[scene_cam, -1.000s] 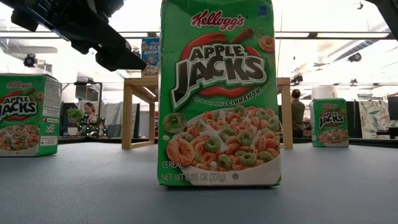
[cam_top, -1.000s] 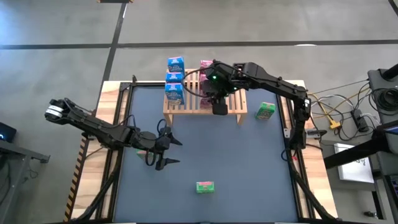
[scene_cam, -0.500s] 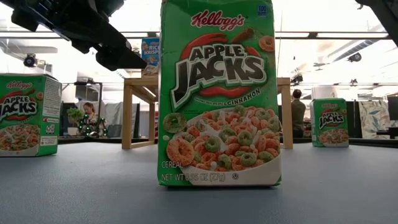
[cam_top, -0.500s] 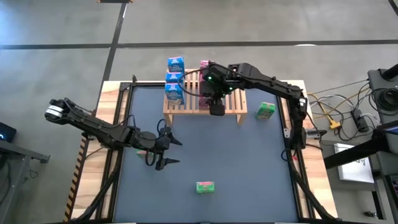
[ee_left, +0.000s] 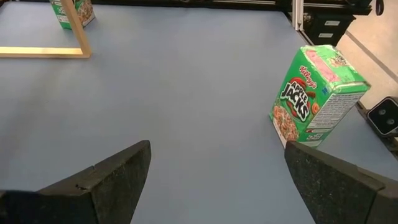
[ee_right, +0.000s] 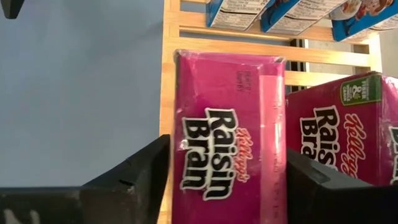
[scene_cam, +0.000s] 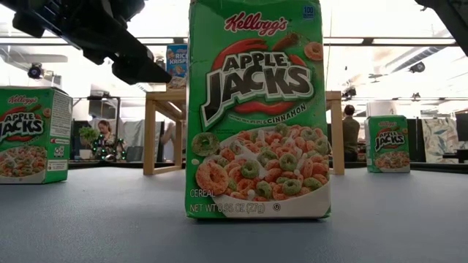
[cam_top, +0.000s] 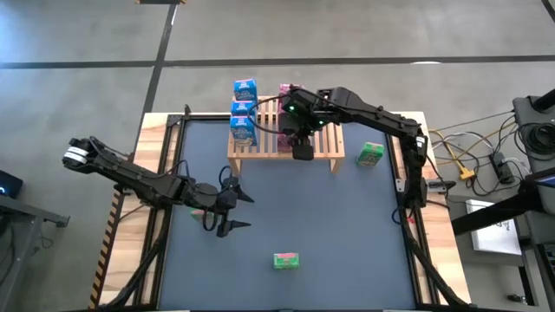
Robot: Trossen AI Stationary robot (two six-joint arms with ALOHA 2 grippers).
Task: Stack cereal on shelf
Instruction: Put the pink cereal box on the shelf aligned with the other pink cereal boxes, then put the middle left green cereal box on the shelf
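Observation:
The shelf (cam_top: pixel 282 139), a light-wood slatted rack, stands at the table's far side. Three blue cereal boxes (cam_top: pixel 244 109) sit in a row on its left part. A pink cereal box (ee_right: pixel 229 149) stands on the slats between the fingers of my right gripper (cam_top: pixel 302 149), with a second pink box (ee_right: pixel 348 134) beside it. Green cereal boxes stand on the table: one right of the shelf (cam_top: pixel 370 154), one near the front edge (cam_top: pixel 286 259), one at the low view's left (scene_cam: pixel 33 135). My left gripper (cam_top: pixel 232 211) hangs open over the table's left middle. My right gripper comes slanting down from above, one finger (ee_right: pixel 134 180) beside each long side (ee_right: pixel 180 143) of the pink box and lying along it. The box stands upright on the shelf's slats. I cannot tell whether the fingers touch it.
The green box (ee_left: pixel 317 93) ahead of my left gripper stands upright on the open grey tabletop. The shelf's legs (scene_cam: pixel 150 131) rise behind the near green box (scene_cam: pixel 256 109). People show in the room beyond the table.
My right gripper has shifted slightly toward the table's left over the shelf and sunk a little.

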